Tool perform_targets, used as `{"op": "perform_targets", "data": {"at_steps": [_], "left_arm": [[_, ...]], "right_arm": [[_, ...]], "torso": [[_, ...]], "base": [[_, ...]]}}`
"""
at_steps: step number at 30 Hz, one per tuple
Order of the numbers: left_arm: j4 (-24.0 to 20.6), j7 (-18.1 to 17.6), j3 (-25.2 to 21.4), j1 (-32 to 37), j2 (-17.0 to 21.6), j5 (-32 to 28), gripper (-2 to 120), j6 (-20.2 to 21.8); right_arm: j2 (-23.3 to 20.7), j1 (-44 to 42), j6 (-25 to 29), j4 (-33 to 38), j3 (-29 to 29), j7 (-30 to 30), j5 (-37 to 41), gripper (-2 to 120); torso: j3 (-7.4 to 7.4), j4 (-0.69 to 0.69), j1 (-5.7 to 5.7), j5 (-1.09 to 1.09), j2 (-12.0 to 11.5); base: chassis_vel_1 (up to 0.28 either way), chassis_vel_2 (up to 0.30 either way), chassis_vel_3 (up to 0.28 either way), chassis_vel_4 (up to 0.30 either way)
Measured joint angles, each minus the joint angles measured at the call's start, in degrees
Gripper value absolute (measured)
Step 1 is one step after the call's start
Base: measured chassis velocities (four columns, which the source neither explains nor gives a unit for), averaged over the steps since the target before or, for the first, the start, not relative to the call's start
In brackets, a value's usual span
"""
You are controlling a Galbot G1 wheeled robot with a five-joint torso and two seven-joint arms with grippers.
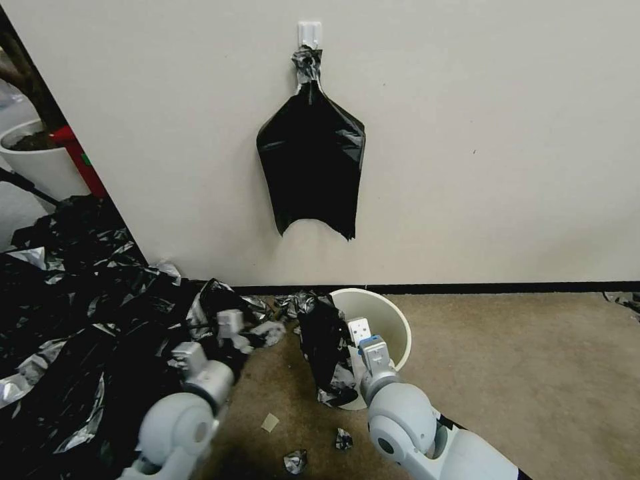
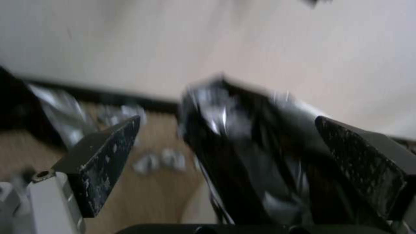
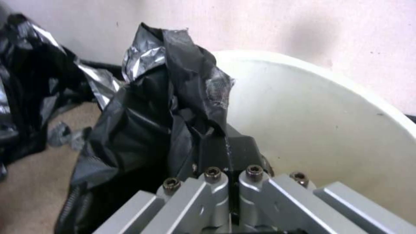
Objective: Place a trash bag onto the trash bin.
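Black-and-silver plastic sheeting [image 1: 73, 313] lies heaped along your left side, from the wall to the near floor, the largest mass in the head view. On the pale wall [image 1: 500, 133] a second black film bag [image 1: 312, 160] hangs from a white hook [image 1: 309, 33]. You can read no label or writing on any item.

The round cream-white plastic trash bin [image 1: 390, 320] stands on brown carpet against the baseboard, with open carpet on its right. The thin glossy black trash bag [image 1: 325, 347] is draped over the bin's left rim and hangs down its outer side; the rest of the rim is bare.

Your right gripper [image 1: 357, 333] reaches forward over the bin's near left rim, its fingers [image 3: 225, 149] clenched together on a fold of the bag. Your left gripper [image 1: 230, 327] sits low over the sheeting edge, left of the bin, jaws spread wide and empty, with the bag's film still ahead of them. Small foil wads [image 1: 295, 460] dot the near carpet.
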Motion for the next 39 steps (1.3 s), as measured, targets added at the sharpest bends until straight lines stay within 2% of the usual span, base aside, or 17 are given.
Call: {"op": "perform_targets", "data": {"at_steps": [2, 9, 18, 21, 22, 25, 26, 29, 30, 32, 33, 36, 38, 39], "left_arm": [[1.10, -3.23, 1.99, -1.65, -1.86, -0.03, 100, 4.05], [3.49, -6.87, 4.17, -4.64, -4.39, -0.74, 100, 8.80], [6.50, -9.58, 6.53, -6.86, -7.38, -1.18, 99, 10.64], [7.61, -10.37, 8.05, -7.56, -8.20, 0.12, 86, 11.39], [7.61, -10.37, 8.05, -7.56, -8.20, 0.12, 86, 11.39], [7.76, -10.57, 8.53, -7.77, -8.19, 0.87, 72, 13.02], [7.76, -10.57, 8.53, -7.77, -8.19, 0.87, 72, 13.02], [7.81, -10.94, 8.70, -7.93, -7.88, 2.02, 58, 15.15], [7.81, -10.94, 8.70, -7.93, -7.88, 2.02, 58, 15.15], [7.79, -11.67, 8.62, -7.97, -7.60, 2.29, 47, 16.50], [7.79, -11.67, 8.62, -7.97, -7.60, 2.29, 47, 16.50], [7.11, -11.79, 8.25, -7.74, -7.10, 2.21, 33, 17.17], [6.64, -11.79, 7.95, -7.61, -6.73, 2.05, 30, 17.37], [6.37, -11.79, 7.72, -7.49, -6.31, 1.80, 23, 17.49]], "right_arm": [[0.73, -0.76, 1.02, 0.30, 0.15, 0.64, -0.05, 0], [1.48, -1.96, 1.73, 0.39, 0.65, 0.89, -1.25, 0], [1.83, -2.70, 1.81, 0.36, 0.98, 0.65, -2.63, 0], [2.04, -2.86, 1.87, 0.37, 1.01, 0.55, -2.99, 0], [2.04, -2.86, 1.87, 0.37, 1.01, 0.55, -2.99, 0], [2.12, -2.87, 1.88, 0.37, 1.01, 0.47, -3.18, 0], [2.12, -2.87, 1.88, 0.37, 1.01, 0.47, -3.18, 0], [2.27, -2.77, 2.00, 0.16, 1.03, 0.43, -3.37, 0], [2.27, -2.77, 2.00, 0.16, 1.03, 0.43, -3.37, 0], [2.33, -2.69, 2.13, -0.21, 1.03, 0.40, -3.66, 0], [2.33, -2.69, 2.13, -0.21, 1.03, 0.40, -3.66, 0], [2.15, -2.65, 2.81, -0.70, 1.18, -0.42, -5.05, 0], [1.89, -2.68, 3.61, -1.07, 1.53, -1.59, -6.24, 0], [1.62, -2.70, 4.46, -1.45, 1.81, -2.37, -7.12, 0]], "torso": [[0.00, 0.00, 0.00, 0.00, 0.00], [0.00, 0.00, 0.00, 0.00, 0.00], [0.00, 0.00, 0.00, -0.01, 0.00], [0.00, 0.00, 0.00, -0.01, 0.00], [0.00, 0.00, 0.00, -0.01, 0.00], [0.00, 0.01, 0.00, -0.01, 0.00], [0.00, 0.01, 0.00, -0.01, 0.00], [0.00, 0.00, 0.00, -0.01, 0.00], [0.00, 0.00, 0.00, -0.01, 0.00], [0.00, 0.01, 0.00, -0.01, 0.00], [0.00, 0.01, 0.00, -0.01, 0.00], [0.00, 0.00, 0.00, -0.02, 0.00], [0.00, 0.00, 0.00, -0.01, 0.00], [0.00, 0.00, 0.00, -0.01, 0.00]], "base": [[0.000, 0.000, 0.000, 0.000], [0.000, 0.000, 0.000, 0.000], [0.000, 0.000, 0.000, 0.000], [0.000, 0.000, 0.000, 0.000], [0.000, 0.000, 0.000, 0.000], [0.000, 0.000, 0.000, 0.000], [0.000, 0.000, 0.000, 0.000], [0.000, 0.000, 0.000, 0.000], [0.000, 0.000, 0.000, 0.000], [0.000, 0.000, 0.000, 0.000], [0.000, 0.000, 0.000, 0.000], [0.000, 0.000, 0.000, 0.000], [0.000, 0.000, 0.000, 0.000], [0.000, 0.000, 0.000, 0.000]]}}
